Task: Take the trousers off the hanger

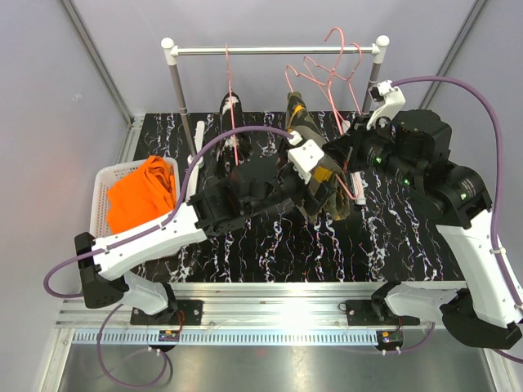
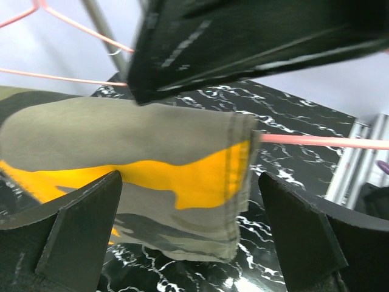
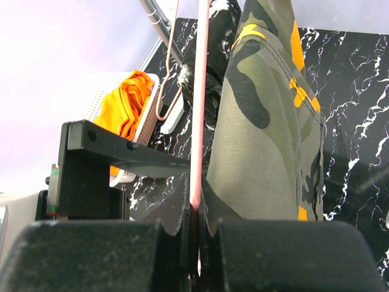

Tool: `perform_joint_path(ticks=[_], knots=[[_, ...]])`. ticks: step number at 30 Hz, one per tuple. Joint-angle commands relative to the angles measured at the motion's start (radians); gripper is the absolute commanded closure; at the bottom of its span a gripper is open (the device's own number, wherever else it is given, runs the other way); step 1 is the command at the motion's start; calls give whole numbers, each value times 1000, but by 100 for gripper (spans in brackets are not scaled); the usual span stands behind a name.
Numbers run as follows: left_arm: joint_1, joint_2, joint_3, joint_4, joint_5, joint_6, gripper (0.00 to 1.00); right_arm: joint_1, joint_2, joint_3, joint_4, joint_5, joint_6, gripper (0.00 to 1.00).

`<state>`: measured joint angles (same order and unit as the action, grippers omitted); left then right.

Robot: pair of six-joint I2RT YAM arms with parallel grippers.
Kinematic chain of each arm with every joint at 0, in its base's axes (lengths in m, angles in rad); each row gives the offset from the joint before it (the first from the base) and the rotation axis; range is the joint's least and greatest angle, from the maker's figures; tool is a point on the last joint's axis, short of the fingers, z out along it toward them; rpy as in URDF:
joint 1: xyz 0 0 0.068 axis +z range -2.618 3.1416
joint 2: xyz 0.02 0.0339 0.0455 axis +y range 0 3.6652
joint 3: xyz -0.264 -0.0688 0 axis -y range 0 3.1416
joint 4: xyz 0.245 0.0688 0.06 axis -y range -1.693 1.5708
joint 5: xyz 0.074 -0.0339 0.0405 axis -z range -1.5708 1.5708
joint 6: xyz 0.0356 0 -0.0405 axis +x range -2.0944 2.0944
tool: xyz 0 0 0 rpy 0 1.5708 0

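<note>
Olive trousers (image 2: 152,140) hung folded over a pink hanger (image 3: 199,91) above the middle of the counter (image 1: 392,237). The right hand (image 3: 193,214) was clamped on the hanger's wire, apparently to steady it so the cloth could be drawn off sideways. The left hand (image 2: 188,201) was spread apart, one finger on either side of the trousers' stitched edge, not yet gripping. Orange trousers (image 1: 140,196) lay in the basket (image 1: 102,184) at the left edge, probably where the olive pair belonged too. Black trousers (image 1: 231,110) hung under the rail (image 1: 270,51) near the back edge.
</note>
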<state>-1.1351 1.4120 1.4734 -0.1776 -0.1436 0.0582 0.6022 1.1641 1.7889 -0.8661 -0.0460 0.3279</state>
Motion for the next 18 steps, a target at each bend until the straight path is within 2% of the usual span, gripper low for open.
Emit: perform_joint_path(ticks=[1,4,8,10,14,18], knots=[[-9,-8,22,55,73,-23,1,2,-46,32,211,-11,8,100],[-20,8,37,52,4,-3,1,2,-46,32,210,-17,10,100],[-20,30,56,33,-43,11,19,1,-49,32,211,-26,13,100],[-20,31,56,30,-54,22,36,2,-49,32,208,-20,11,100],[-22,24,56,32,-70,29,51,2,-49,30,211,-32,11,100],[-20,16,61,23,-71,37,49,2,-41,35,200,-28,7,100]])
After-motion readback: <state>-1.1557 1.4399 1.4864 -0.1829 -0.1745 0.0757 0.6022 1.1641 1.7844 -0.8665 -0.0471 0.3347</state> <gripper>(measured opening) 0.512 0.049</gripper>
